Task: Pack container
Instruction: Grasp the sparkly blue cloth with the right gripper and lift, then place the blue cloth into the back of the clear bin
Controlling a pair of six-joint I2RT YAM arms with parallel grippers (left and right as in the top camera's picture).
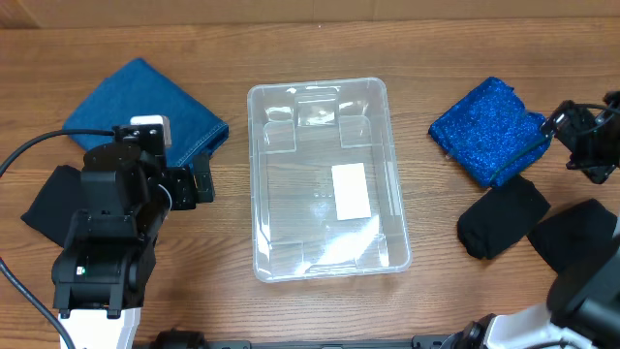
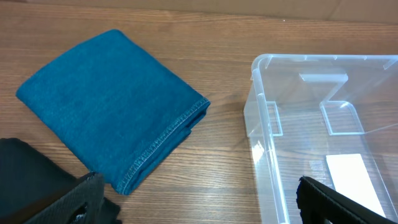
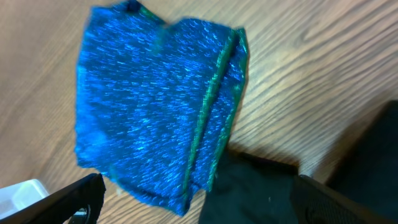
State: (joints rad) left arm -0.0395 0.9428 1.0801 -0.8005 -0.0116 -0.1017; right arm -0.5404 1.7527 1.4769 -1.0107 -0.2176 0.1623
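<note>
The clear container (image 1: 254, 174) stands mid-table, with only a white label (image 1: 350, 190) on its bottom. Its rim corner (image 2: 261, 81) shows in the left wrist view. My left gripper (image 1: 199, 181) is open and empty (image 2: 205, 202) over bare wood, between the container and a folded blue denim cloth (image 1: 145, 102) (image 2: 106, 99). My right gripper (image 1: 560, 131) is open (image 3: 199, 202) above the near edge of a sparkly blue folded cloth (image 1: 489, 128) (image 3: 149, 99), where a black cloth (image 3: 255, 186) adjoins it.
A black cloth (image 1: 48, 199) (image 2: 25, 168) lies at the far left beside the left arm. Two black cloths (image 1: 502, 215) (image 1: 576, 233) lie at the right, below the sparkly one. The table's far edge runs along the top.
</note>
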